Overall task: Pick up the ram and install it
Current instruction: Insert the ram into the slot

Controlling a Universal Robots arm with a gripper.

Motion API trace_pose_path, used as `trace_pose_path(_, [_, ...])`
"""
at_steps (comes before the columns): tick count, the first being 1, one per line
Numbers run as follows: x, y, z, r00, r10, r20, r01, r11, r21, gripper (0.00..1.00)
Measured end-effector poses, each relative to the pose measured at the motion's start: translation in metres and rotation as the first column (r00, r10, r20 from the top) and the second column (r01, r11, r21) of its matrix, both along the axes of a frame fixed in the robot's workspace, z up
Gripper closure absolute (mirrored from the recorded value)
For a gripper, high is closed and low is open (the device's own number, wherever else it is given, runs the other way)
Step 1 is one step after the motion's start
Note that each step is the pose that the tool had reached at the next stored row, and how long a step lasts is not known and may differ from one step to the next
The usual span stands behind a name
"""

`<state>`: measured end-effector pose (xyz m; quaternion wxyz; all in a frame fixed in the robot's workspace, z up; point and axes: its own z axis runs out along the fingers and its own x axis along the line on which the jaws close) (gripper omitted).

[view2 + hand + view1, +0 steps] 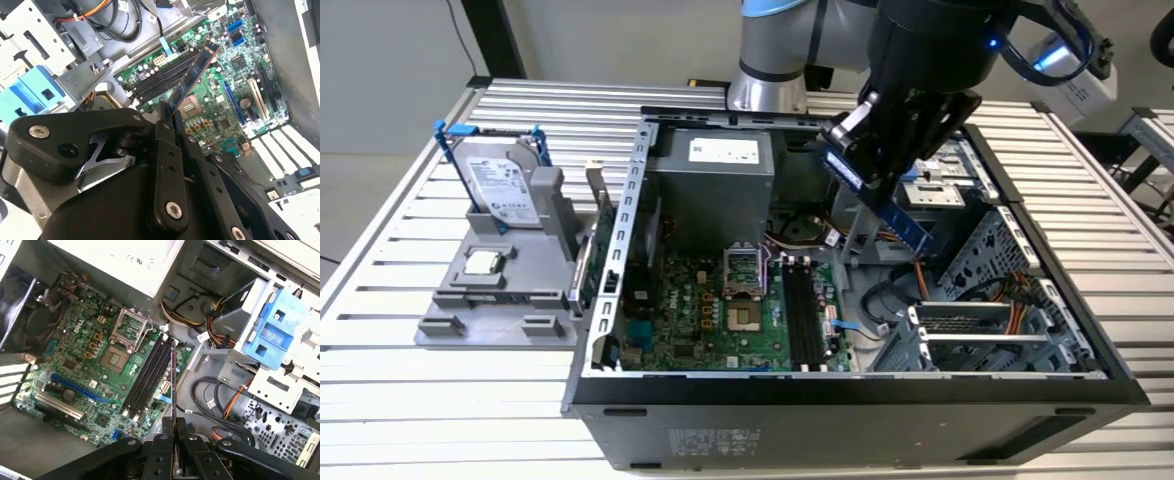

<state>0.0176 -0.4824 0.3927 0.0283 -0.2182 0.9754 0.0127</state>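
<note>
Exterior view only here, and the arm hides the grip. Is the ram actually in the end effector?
Observer: Yes. In the second wrist view the end effector is shut on the middle of the ram, and one end of the stick juts out free.
Operator: Seated yet?
Observer: No. In the first wrist view the ram shows edge-on, held clear of the memory slots and seated in none of them.
</note>
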Motion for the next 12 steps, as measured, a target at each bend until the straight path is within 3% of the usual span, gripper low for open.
trace_pose_path(6, [0.0000, 0.0000, -0.0003, 0.9983, -0.059, 0.0000, 0.059, 0.9983, 0.0000, 1.00])
trace_pose_path(12, [0.0000, 0.0000, -0.0006, 0.9935, -0.114, 0.0000, 0.114, 0.9935, 0.0000, 1.00])
